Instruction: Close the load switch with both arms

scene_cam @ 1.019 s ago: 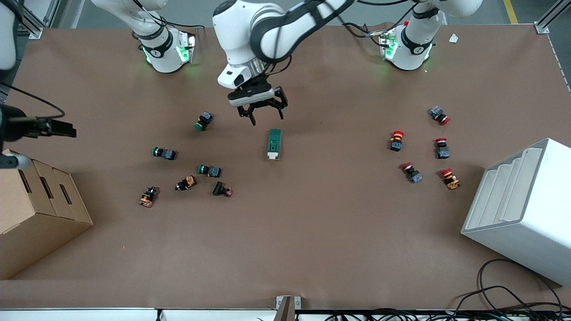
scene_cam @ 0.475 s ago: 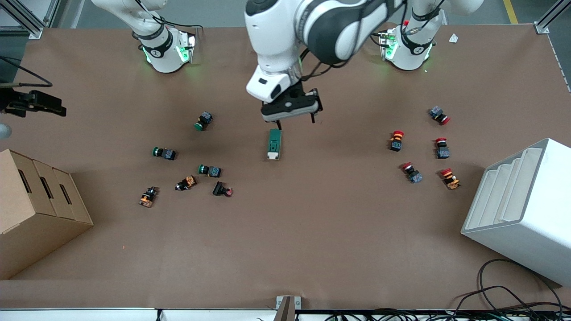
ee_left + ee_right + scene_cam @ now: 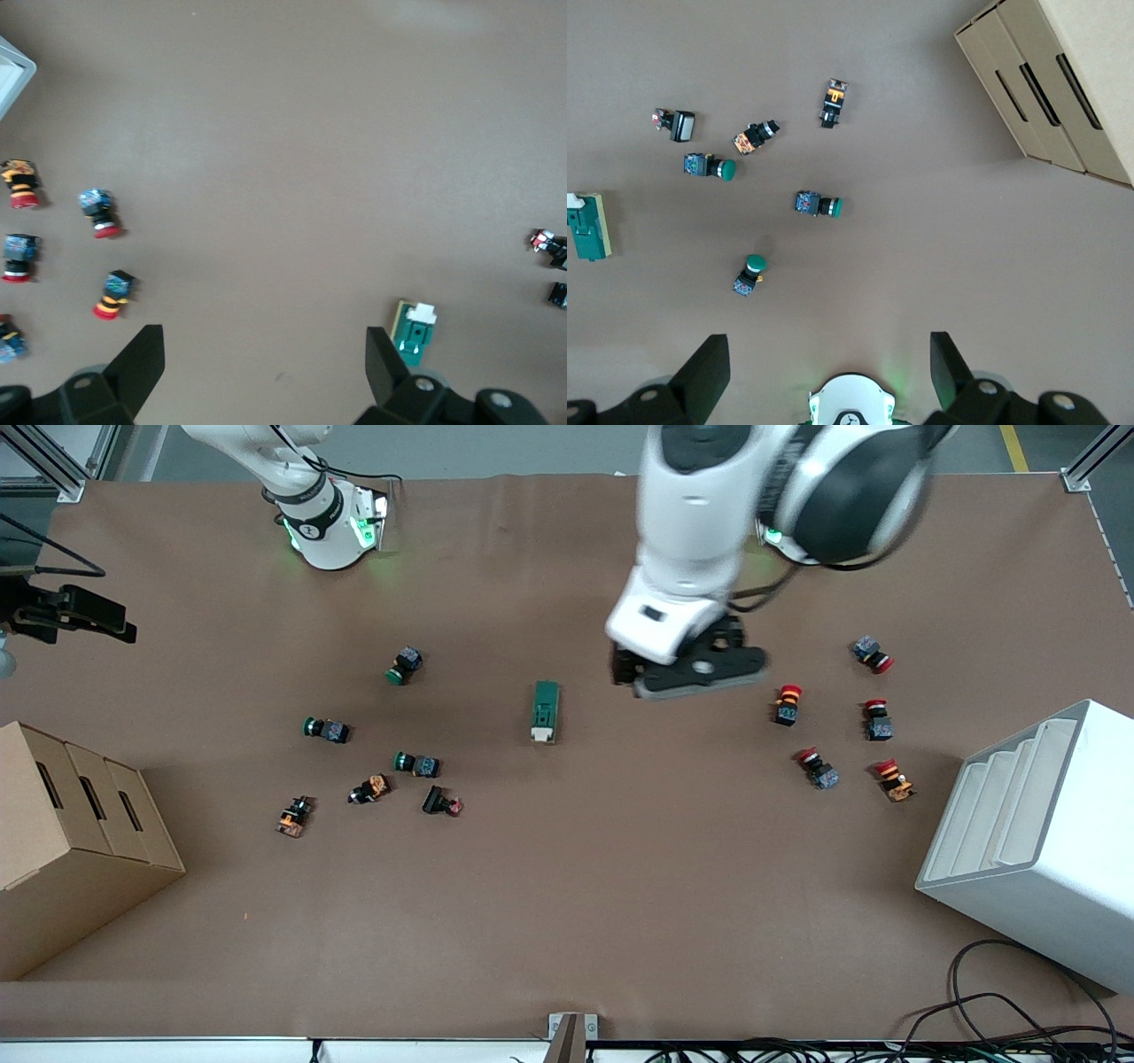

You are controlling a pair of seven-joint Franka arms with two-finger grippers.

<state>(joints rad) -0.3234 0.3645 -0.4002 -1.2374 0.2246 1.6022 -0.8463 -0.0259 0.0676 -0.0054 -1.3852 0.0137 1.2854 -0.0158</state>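
Observation:
The load switch [image 3: 546,711], a dark-green block with a white lever end, lies flat near the table's middle. It also shows in the left wrist view [image 3: 415,332] and the right wrist view [image 3: 586,228]. My left gripper [image 3: 689,672] hangs over bare table between the switch and the red buttons, toward the left arm's end. Its jaws [image 3: 263,356] stand wide open with nothing between them. My right gripper [image 3: 828,363] is high up over its own arm's base [image 3: 850,403], open and empty. In the front view it shows at the edge [image 3: 84,609].
Green and orange push buttons [image 3: 416,763] lie scattered toward the right arm's end, and several red ones [image 3: 787,704] toward the left arm's end. A cardboard box [image 3: 71,841] and a white stepped rack [image 3: 1036,841] stand at the two ends. Cables [image 3: 1019,1010] lie at the near corner.
My left gripper has swung away from over the switch's end toward the left arm's end of the table. The right gripper has drifted slightly higher at the view's edge. The switch has not moved.

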